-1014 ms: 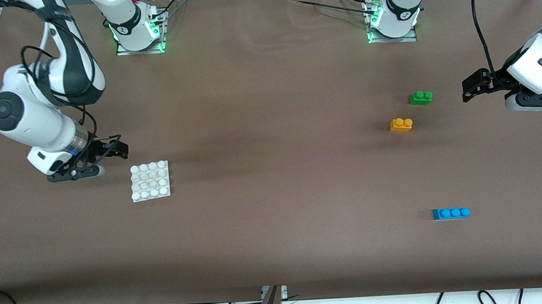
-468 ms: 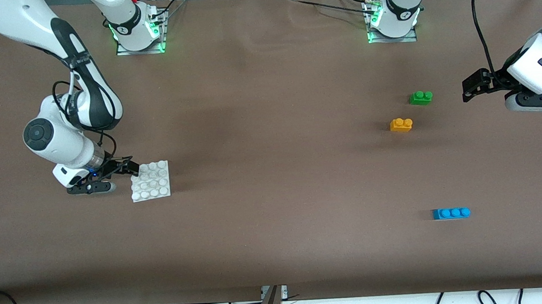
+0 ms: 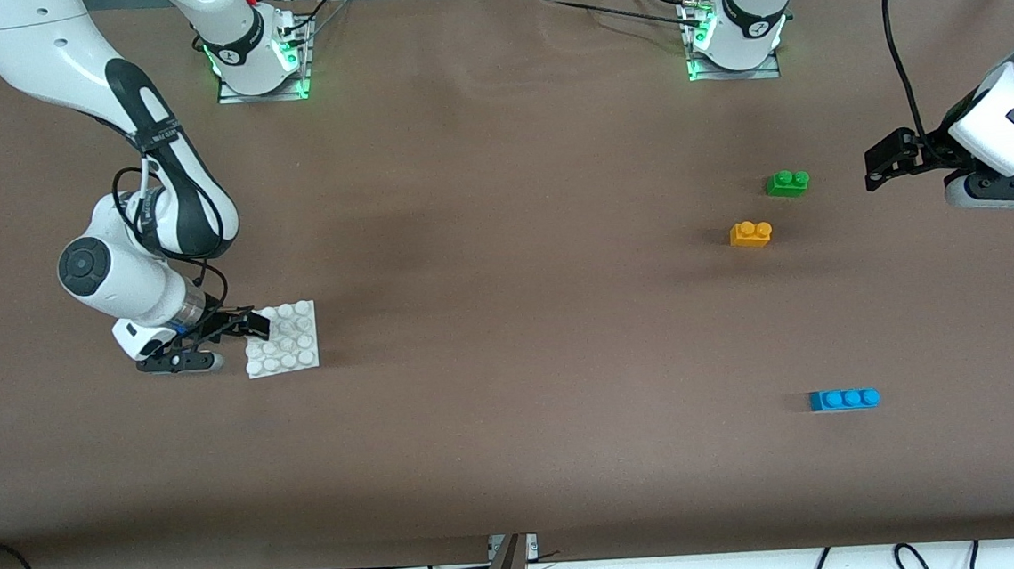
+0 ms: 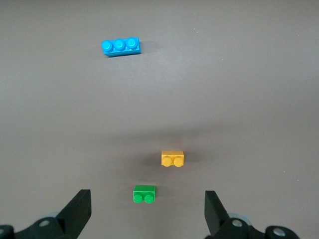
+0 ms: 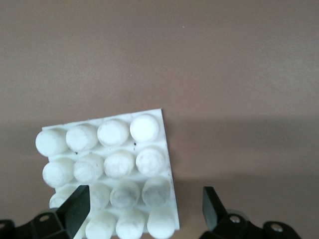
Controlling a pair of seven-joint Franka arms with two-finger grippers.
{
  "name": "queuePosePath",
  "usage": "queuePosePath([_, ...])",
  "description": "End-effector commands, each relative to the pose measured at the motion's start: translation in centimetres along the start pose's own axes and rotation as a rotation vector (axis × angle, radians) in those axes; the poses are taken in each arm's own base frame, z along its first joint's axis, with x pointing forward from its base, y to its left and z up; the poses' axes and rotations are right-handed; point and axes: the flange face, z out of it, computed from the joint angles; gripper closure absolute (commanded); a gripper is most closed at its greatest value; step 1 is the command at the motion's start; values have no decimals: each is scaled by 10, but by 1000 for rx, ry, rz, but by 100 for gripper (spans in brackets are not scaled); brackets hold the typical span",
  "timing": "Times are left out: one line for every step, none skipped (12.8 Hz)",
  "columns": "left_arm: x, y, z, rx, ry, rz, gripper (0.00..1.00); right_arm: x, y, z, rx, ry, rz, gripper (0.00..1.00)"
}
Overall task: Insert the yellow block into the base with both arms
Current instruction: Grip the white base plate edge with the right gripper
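The yellow block [image 3: 751,233] sits on the table toward the left arm's end, a little nearer the front camera than the green brick [image 3: 787,183]. It also shows in the left wrist view [image 4: 172,159]. The white studded base [image 3: 281,339] lies toward the right arm's end. My right gripper [image 3: 248,325] is open and low over the base's edge. In the right wrist view the base [image 5: 107,164] fills the space by that gripper [image 5: 144,209], with one finger over its studs and the other off its edge. My left gripper [image 3: 876,171] is open and empty, waiting apart from the bricks.
A blue three-stud brick [image 3: 844,399] lies nearer the front camera than the yellow block and shows in the left wrist view [image 4: 120,46]. The green brick [image 4: 144,194] lies closest to the left gripper [image 4: 147,214]. Brown table cover [image 3: 509,320] spans between base and bricks.
My right arm has moved down and toward the base, bringing its open gripper from beside the base to over its edge. The left arm and all bricks have not moved.
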Motion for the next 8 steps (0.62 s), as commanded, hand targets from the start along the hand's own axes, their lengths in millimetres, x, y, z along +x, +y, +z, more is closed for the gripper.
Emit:
queuePosePath([2,-3,-7,17,-5,13,0,6,-2,18,12,22,-5,0])
queuePosePath([2,-3,-7,17,-5,13,0,5,-3,22,13,22,-4,0])
queuePosePath([2,-3,-7,17,-3,12,0,5,-3,23,13,20,-4,0])
queuePosePath([2,-2,-7,17,-5,13,0,4,-4,25,14,17,-7,0])
queuePosePath([2,-3,-7,17,-3,13,0,3,-4,27,13,17,-5,0])
queuePosePath([2,-3,-7,17,-5,13,0,3,-4,30,13,15,-3,0])
queuePosePath([2,-3,-7,17,-5,13,0,3,-4,35,13,23,-3,0])
queuePosePath([2,-3,-7,17,-5,13,0,3,-4,39,13,28,-4,0])
